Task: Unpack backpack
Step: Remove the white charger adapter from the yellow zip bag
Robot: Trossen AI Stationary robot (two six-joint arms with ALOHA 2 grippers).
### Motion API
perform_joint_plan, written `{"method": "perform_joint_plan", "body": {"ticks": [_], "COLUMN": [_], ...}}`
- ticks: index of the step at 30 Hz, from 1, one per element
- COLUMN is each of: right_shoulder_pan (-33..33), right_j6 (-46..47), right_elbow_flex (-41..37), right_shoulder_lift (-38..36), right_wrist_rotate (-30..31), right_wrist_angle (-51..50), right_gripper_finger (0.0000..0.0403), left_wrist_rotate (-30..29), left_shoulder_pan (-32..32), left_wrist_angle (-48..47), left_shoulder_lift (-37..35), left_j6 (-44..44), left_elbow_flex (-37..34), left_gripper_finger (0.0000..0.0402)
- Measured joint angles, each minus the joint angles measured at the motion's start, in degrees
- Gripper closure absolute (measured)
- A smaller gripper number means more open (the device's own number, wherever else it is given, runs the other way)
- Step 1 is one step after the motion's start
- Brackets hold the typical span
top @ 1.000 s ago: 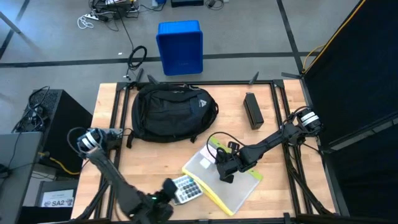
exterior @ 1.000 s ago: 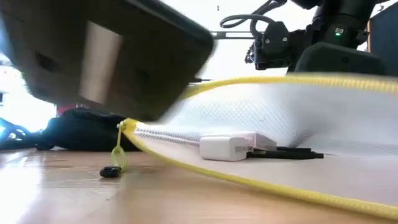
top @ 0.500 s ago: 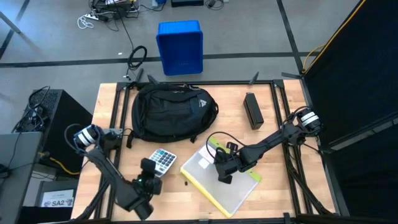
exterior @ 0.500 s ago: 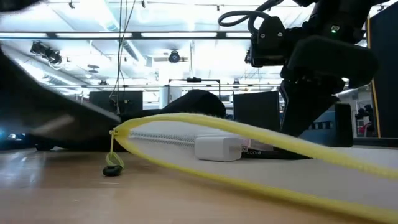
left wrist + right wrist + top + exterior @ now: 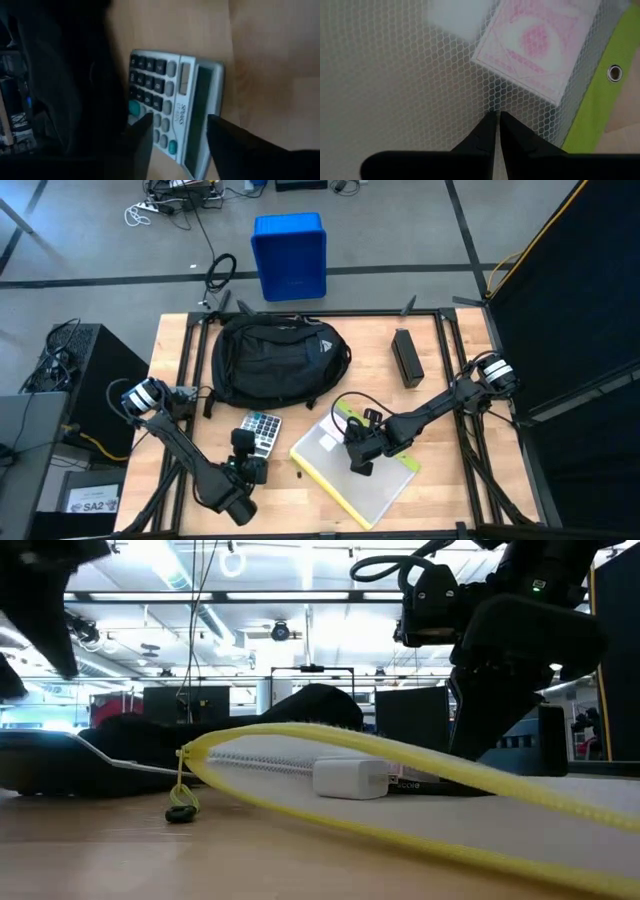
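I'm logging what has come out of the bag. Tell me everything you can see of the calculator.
The calculator is a grey desk model with dark keys, a few teal ones and a display strip. It lies flat, face up, on the wooden table, just in front of the backpack. The left claw is at its near edge, fingers apart.

We see a grey concrete floor [image 5: 400, 230] crossed by dark lines beyond the worktop's far edge, with a blue plastic bin [image 5: 289, 255] standing on it and loose cables [image 5: 165, 205] near the far left. A black curtain [image 5: 580, 310] hangs past the right edge. Level across the worktop, long ceiling lights [image 5: 250, 595] glow over what may be dark monitors [image 5: 410, 712].
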Motion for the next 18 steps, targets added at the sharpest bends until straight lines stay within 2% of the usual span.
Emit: {"method": "perform_joint_plan", "body": {"ticks": [2,4,6,8,10,12,16,18], "right_shoulder_pan": [-0.02,-0.02,-0.15,-0.45,-0.73,-0.95,-1.05,-1.05], "right_j6": [0.34,1.32,3.03,4.69,5.49,5.57,4.26,4.03], "right_elbow_flex": [0.00,0.00,0.00,0.00,-0.02,-0.02,-0.02,-0.02], "right_shoulder_lift": [0.02,0.00,0.02,0.02,0.01,0.02,0.02,0.00], "right_wrist_rotate": [0.02,0.02,0.01,0.02,0.02,0.02,-1.26,-1.96], "right_wrist_angle": [0.02,0.05,0.23,0.53,1.21,2.18,4.03,4.49], "right_gripper_finger": [0.0402,0.0400,0.0399,0.0399,0.0400,0.0402,0.0400,0.0399], "left_wrist_rotate": [-0.85,-3.41,-3.90,-1.73,0.36,1.65,2.18,4.55], "left_shoulder_pan": [-0.28,-0.44,-0.46,-0.24,0.22,1.00,3.62,5.44], "left_wrist_angle": [1.95,7.77,19.06,30.37,39.58,44.25,51.09,54.85], "left_shoulder_lift": [-0.02,-0.02,-0.04,0.32,1.09,1.95,3.33,3.99], "left_j6": [-0.23,-0.49,3.39,10.09,15.51,17.60,16.55,15.10], "left_elbow_flex": [2.75,4.77,5.51,5.24,4.32,3.13,-1.33,-4.38], "left_gripper_finger": [0.0216,0.0203,0.0196,0.0194,0.0194,0.0193,0.0193,0.0193]}}
